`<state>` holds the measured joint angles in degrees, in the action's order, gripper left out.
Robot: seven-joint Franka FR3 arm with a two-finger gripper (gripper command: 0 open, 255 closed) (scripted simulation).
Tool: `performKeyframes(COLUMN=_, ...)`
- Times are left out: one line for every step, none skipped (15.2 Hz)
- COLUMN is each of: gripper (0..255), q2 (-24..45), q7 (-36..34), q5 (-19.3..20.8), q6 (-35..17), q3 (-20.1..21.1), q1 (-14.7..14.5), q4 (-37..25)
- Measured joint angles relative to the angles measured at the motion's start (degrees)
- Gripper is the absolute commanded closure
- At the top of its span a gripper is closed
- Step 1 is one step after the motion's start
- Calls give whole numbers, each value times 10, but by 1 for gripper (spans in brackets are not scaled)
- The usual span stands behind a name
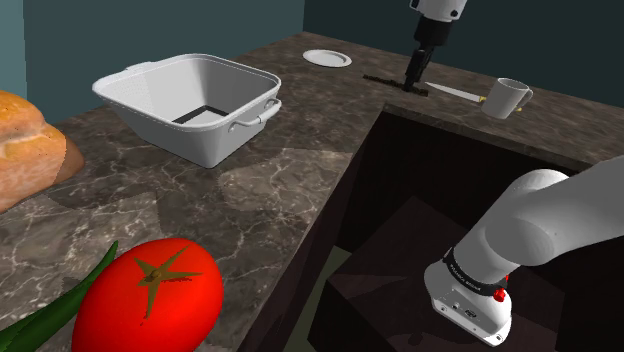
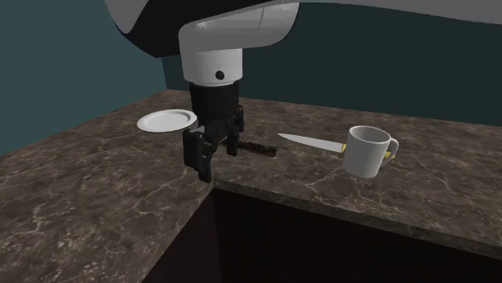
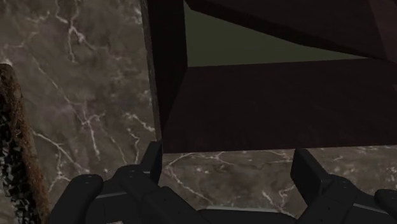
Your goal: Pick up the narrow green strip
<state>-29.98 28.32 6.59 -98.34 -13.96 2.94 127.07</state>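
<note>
Narrow strip (image 2: pixel 259 149), dark brown and speckled in my views rather than green, lies flat on the far part of the marble worktop (image 2: pixel 88 201). In the shoulder view it sits between the small white plate (image 1: pixel 327 58) on its left and the knife (image 1: pixel 452 92) and white mug (image 1: pixel 507 98) on its right, near the corner of the dark recess (image 1: pixel 450 180) cut into the worktop.

My pincer (image 2: pixel 216 161) is released, its two fingers standing well apart with nothing between them. It hangs low over the worktop's edge at that corner. In the second exterior view the strip lies just behind it. Along my hand I see the strip (image 3: pixel 16 146) off beyond one finger, outside the gap, while the space between my fingers looks over bare marble and the recess.

I judge the approach unfinished. To do it well, I should slide sideways away from the recess until the strip runs through the middle of the gap, with the jaws set across its narrow width. Only then should I lower straight down until the tips nearly meet the marble, since so flat a thing gives little to grip. I must close gently and stay clear of the knife blade.
</note>
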Motion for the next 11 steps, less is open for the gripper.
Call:
performKeyframes(gripper=0, q2=14, q7=16, q5=2, q6=-10, q3=-11, q1=1, q4=-7)
performKeyframes(gripper=0, q2=31, q7=31, q5=3, q6=-20, q3=-22, q1=1, q4=-16)
performKeyframes(gripper=0, q2=46, q7=48, q5=4, q6=-27, q3=-33, q1=2, q4=-27)
performKeyframes(gripper=0, q2=68, q7=64, q5=2, q6=-37, q3=-44, q1=1, q4=-40)
performKeyframes(gripper=0, q2=82, q7=80, q5=1, q6=-43, q3=-54, q1=2, q4=-50)
performKeyframes(gripper=0, q2=96, q7=95, q5=0, q6=-50, q3=-63, q1=2, q4=-59)
performKeyframes(gripper=0, q2=122, q7=115, q5=-6, q6=-57, q3=-76, q1=2, q4=-81)
performKeyframes(gripper=0, q2=144, q7=131, q5=-12, q6=-64, q3=-85, q1=2, q4=-97)
performKeyframes(gripper=0, q2=166, q7=149, q5=-18, q6=-70, q3=-95, q1=2, q4=-113)
performKeyframes(gripper=0, q2=182, q7=163, q5=-24, q6=-72, q3=-101, q1=2, q4=-127)
performKeyframes(gripper=0, q2=205, q7=182, q5=-33, q6=-75, q3=-111, q1=3, q4=-148)
